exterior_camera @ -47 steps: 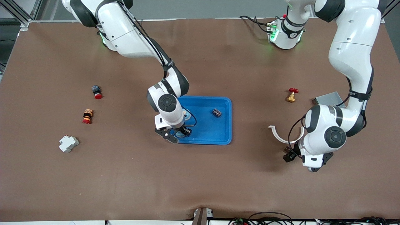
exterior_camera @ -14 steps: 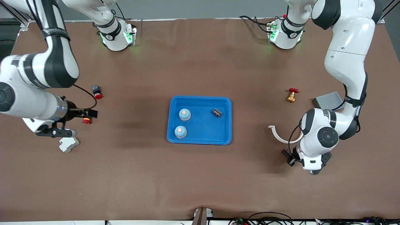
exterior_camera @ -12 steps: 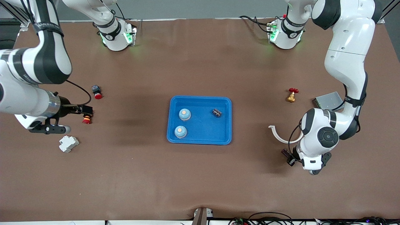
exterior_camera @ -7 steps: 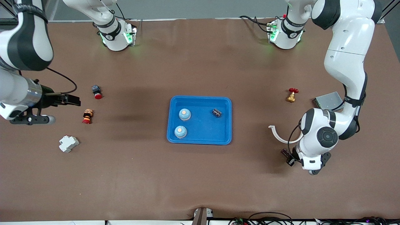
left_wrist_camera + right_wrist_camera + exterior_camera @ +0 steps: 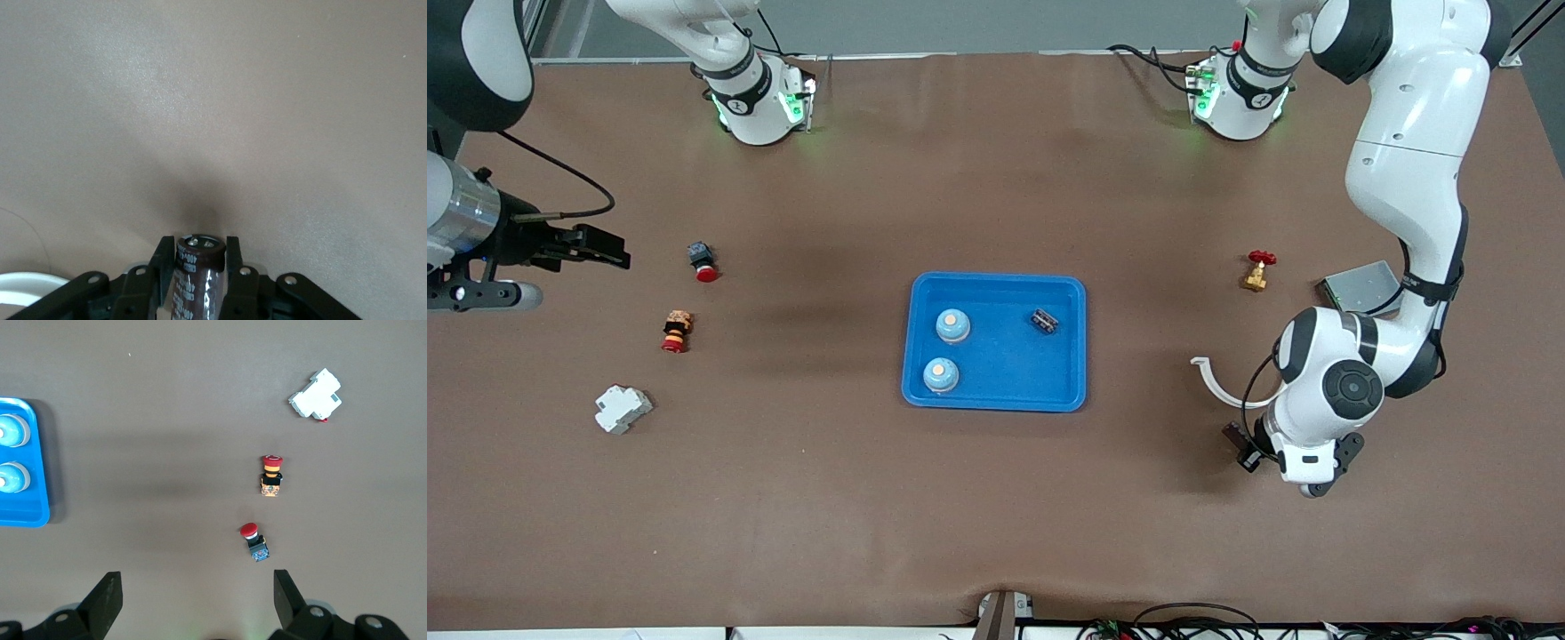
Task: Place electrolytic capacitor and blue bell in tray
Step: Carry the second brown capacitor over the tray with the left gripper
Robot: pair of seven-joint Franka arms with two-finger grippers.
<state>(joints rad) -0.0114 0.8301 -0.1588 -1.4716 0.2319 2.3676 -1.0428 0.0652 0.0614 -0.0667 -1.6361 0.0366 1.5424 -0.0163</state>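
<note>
The front view looked down on the whole table from high up. The right wrist view looked straight down too — both showed the blue tray. The left wrist view sat close to bare table.

The tray lies mid-table with 2 bells in it: one bell sits farther from the front camera than the other bell, both at the tray's end toward the right arm. A capacitor lies in the tray toward the left arm's end. The left gripper holds another capacitor over bare table near a curved bracket. The right gripper hangs over the table's right-arm end, near a push button.
</note>
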